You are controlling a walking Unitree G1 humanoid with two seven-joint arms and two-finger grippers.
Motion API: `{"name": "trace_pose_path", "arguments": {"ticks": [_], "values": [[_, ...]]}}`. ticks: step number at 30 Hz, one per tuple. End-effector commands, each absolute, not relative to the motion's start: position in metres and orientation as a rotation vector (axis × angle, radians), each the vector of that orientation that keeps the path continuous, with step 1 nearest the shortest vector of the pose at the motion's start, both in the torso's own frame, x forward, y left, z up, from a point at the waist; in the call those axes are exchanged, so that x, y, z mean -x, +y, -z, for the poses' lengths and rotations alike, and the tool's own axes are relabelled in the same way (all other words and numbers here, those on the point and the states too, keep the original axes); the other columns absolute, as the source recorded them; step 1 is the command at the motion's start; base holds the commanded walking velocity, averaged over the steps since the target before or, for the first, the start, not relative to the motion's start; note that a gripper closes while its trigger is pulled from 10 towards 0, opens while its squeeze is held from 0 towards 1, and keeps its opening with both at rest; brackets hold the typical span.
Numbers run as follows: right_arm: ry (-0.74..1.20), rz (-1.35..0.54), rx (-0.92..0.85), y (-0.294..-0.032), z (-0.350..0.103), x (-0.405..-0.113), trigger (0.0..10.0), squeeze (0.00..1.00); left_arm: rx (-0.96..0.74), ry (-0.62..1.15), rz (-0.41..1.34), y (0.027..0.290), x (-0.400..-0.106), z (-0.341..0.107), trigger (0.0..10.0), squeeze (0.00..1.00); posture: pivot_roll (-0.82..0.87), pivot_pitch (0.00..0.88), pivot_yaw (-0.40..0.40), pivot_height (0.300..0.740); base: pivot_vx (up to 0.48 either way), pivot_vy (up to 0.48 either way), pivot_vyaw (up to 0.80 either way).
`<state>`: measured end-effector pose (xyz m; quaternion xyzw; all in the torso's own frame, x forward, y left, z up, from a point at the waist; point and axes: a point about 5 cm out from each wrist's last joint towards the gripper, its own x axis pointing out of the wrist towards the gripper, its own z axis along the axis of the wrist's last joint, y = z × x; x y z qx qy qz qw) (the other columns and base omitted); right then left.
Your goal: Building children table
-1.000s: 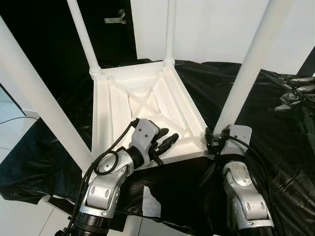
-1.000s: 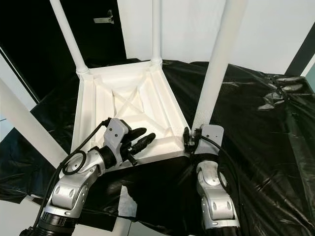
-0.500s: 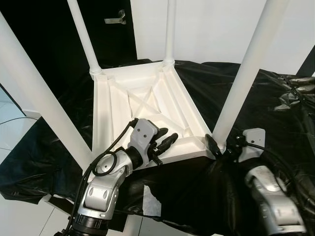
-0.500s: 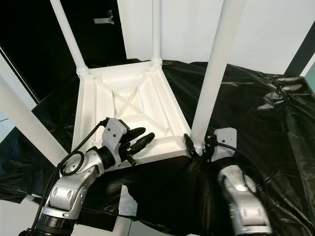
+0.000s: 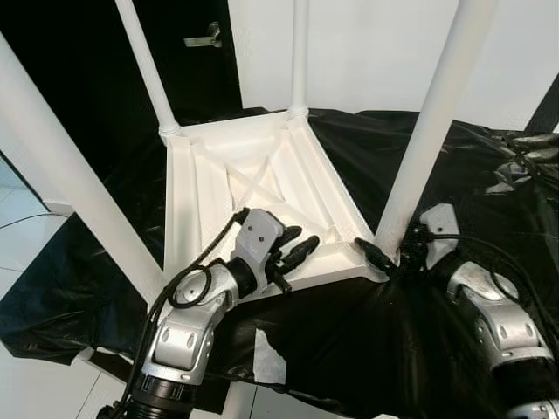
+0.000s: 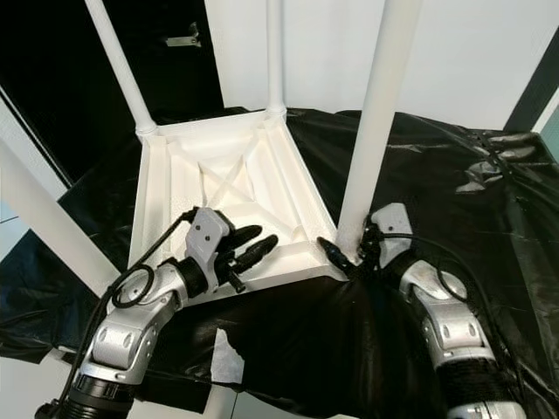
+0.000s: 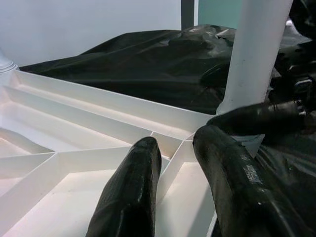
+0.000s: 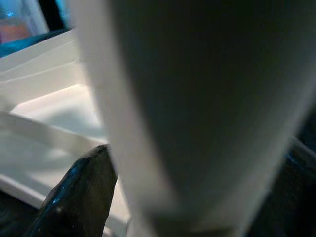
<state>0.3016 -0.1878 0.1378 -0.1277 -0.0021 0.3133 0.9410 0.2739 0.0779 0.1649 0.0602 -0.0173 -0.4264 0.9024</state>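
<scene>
Head views: a white children's table is seen lying upside down at the centre of the frame on a surface covered with black plastic sheet, its ribbed underside facing up and its four white legs rising out of the top of the frame. The far legs stand at the upper left and upper centre; a near leg crosses the left edge. The left tool is placed at the lower centre, over the near rim of the table frame, its two black fingers parted with a rib of the underside seen between them in the left wrist view. The right tool is located at the base of the near right leg, right of centre; one black finger lies beside the leg, the other on its far side, so the leg is straddled, but whether it is squeezed cannot be told. A scrap of white paper is seen on the black sheet at the lower centre. A door handle is visible at the upper left
</scene>
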Motion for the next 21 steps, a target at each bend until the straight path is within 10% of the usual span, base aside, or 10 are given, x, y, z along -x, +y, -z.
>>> {"name": "trace_pose_path", "arguments": {"ticks": [1, 2, 16, 18, 21], "values": [[0.004, -0.665, 0.284, -0.187, -0.136, -0.302, 6.4, 0.00, -0.129, -0.037, 0.846, 0.079, -0.277, -0.165, 10.0, 0.00, -0.03, 0.000, 0.023, 0.740, 0.000, 0.000, 0.00], [0.007, -0.687, 0.281, -0.187, -0.135, -0.302, 0.0, 0.00, -0.129, -0.037, 0.843, 0.079, -0.276, -0.165, 10.0, 0.00, -0.02, 0.000, 0.016, 0.740, 0.000, 0.000, 0.00], [0.028, -0.637, 0.272, -0.196, -0.125, -0.301, 0.0, 0.00, -0.120, -0.027, 0.824, 0.078, -0.274, -0.161, 10.0, 0.00, -0.03, 0.000, -0.002, 0.740, 0.000, 0.000, 0.00], [0.050, -0.519, 0.279, -0.191, -0.120, -0.299, 10.0, 0.00, -0.122, -0.026, 0.823, 0.078, -0.274, -0.161, 10.0, 0.00, -0.03, 0.000, -0.005, 0.740, 0.000, 0.000, 0.00], [0.043, -0.453, 0.252, -0.185, -0.118, -0.296, 10.0, 0.00, -0.118, -0.025, 0.823, 0.078, -0.273, -0.160, 10.0, 0.00, -0.03, 0.000, -0.004, 0.740, 0.000, 0.000, 0.00]]}}
